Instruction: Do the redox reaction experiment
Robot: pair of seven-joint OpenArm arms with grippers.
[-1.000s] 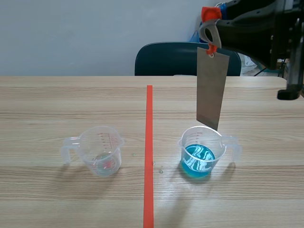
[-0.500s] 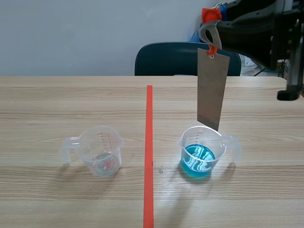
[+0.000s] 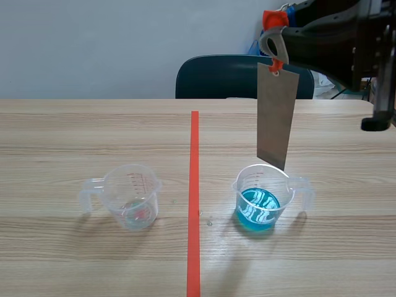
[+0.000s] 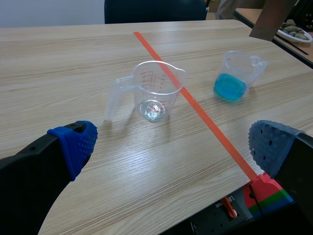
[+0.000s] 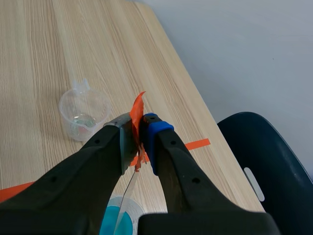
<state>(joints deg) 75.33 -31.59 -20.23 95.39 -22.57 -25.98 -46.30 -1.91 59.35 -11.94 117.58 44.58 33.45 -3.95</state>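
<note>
Wooden worktop (image 3: 93,130), left pincer (image 4: 173,144) low, spread wide, empty, right pincer (image 5: 137,139) raised, clamped on the clip (image 3: 274,18), grey metal plate (image 3: 275,117) hanging upright, cup of blue liquid (image 3: 260,201) just under its lower edge, clear cup (image 3: 132,197) beyond the tape line (image 3: 194,198), orange clip atop the plate.

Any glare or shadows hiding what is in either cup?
Scene view: white reflections streak the blue liquid, yet its colour reads plainly; soft shadows lie beside the other cup. Left wrist view: a glint at the other cup's bottom masks its contents.
</note>
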